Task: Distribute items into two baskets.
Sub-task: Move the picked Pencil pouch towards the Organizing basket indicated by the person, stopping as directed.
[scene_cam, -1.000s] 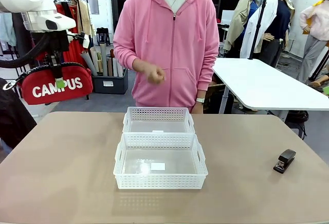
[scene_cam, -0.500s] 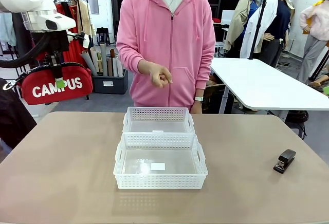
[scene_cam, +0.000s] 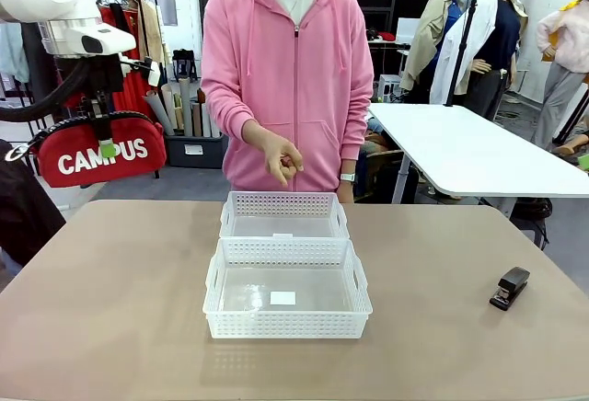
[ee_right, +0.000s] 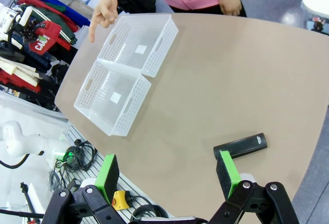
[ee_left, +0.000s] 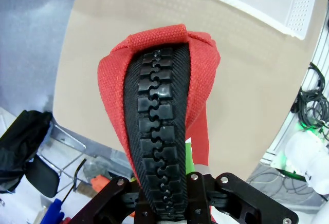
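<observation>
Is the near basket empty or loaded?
Empty. The near basket shows a bare floor with just a white label; the red pouch hangs in the left end effector and the stapler lies on the table.

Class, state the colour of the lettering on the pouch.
White, on the red pouch; the front view shows it best.

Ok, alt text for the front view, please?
The left gripper holds the red CAMPUS pouch in the air at far left. A near basket and a far basket, both white and empty, sit end to end mid-table; a black stapler lies at right; a person's hand is held out beyond the far basket.
</observation>
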Controlling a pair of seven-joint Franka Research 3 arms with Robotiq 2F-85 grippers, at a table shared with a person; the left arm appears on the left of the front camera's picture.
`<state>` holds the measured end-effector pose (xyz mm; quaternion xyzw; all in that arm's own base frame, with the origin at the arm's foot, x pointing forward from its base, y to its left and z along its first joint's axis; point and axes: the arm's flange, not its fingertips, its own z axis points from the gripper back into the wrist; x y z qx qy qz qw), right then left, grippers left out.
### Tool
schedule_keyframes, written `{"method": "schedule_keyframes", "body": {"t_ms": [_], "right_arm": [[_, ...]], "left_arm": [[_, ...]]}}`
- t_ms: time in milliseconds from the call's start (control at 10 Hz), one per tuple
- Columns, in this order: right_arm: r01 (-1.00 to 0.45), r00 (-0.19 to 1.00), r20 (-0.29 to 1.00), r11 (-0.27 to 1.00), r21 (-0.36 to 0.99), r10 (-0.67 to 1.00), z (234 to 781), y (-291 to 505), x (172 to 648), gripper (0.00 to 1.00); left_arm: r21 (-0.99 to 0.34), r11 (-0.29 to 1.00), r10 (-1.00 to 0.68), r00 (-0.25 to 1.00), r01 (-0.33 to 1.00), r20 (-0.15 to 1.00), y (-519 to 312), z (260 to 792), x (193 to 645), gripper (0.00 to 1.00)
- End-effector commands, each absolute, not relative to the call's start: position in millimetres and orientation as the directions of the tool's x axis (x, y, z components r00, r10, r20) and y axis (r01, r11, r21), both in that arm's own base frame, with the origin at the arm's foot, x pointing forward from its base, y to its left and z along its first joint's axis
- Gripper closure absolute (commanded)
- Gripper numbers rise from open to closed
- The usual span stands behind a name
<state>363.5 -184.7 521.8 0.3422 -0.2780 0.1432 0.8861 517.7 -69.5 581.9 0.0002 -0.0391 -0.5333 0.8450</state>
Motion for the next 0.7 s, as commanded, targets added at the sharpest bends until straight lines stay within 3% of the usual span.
{"method": "schedule_keyframes", "body": {"t_ms": [0,600], "right_arm": [[-0.448,0.8,0.596,0.726,0.523,0.064,522.8,-184.4,363.1,0.0],[-0.448,0.8,0.596,0.726,0.523,0.064,522.8,-184.4,363.1,0.0]], "left_arm": [[0.046,0.445,-0.895,0.441,0.894,0.067,-68.1,585.1,515.9,1.0],[0.046,0.445,-0.895,0.441,0.894,0.067,-68.1,585.1,515.9,1.0]]}}
